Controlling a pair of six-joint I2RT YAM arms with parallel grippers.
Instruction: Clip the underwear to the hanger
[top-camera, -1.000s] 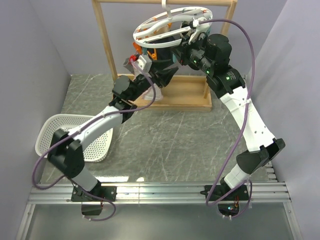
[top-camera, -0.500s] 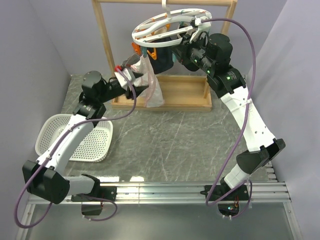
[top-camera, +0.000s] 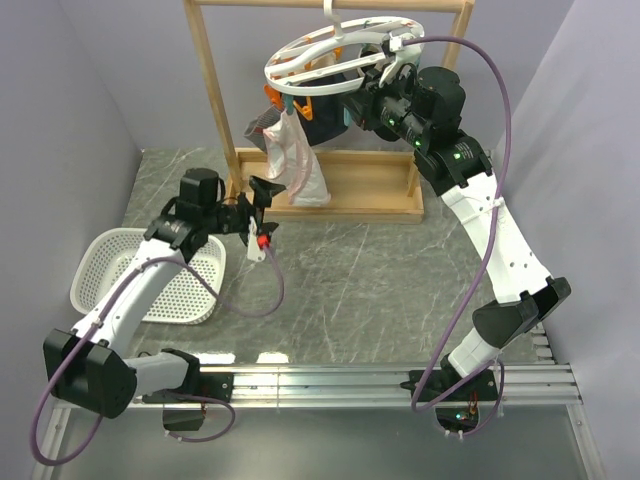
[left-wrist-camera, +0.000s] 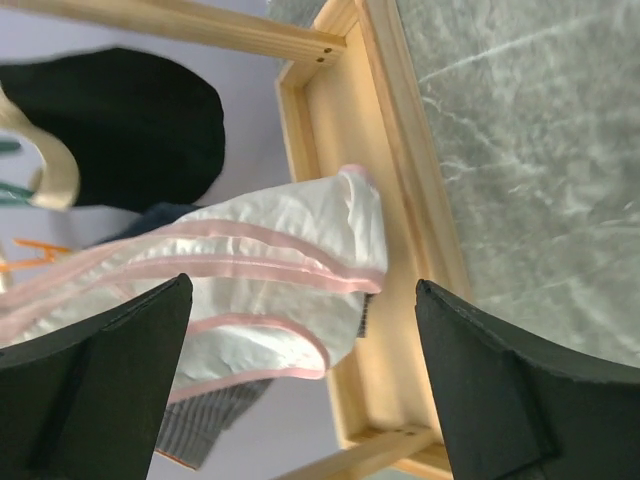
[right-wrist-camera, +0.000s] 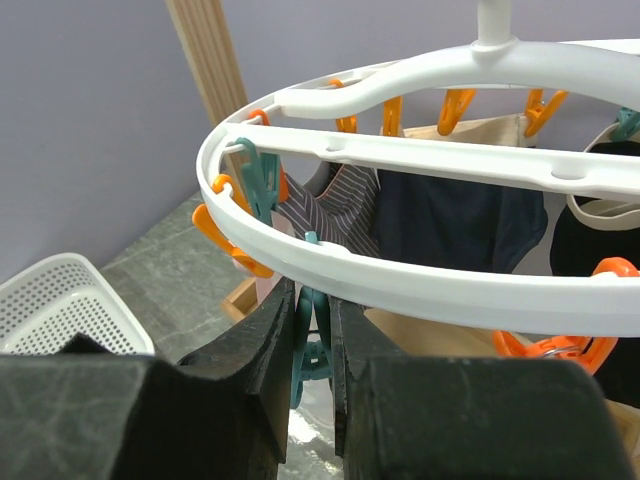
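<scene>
In the right wrist view the hanger (right-wrist-camera: 420, 285) ring runs off the right edge, and a teal clip's (right-wrist-camera: 312, 360) lower end drops behind the right gripper's (right-wrist-camera: 311, 295) fingers at lower centre. In the left wrist view the underwear (left-wrist-camera: 270, 290) runs off the left edge. From above, its top tucks under the ring, too small to tell which clip grips it.

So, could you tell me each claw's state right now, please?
Left claw: open, empty.
Right claw: closed on a teal clip of the hanger.
</scene>
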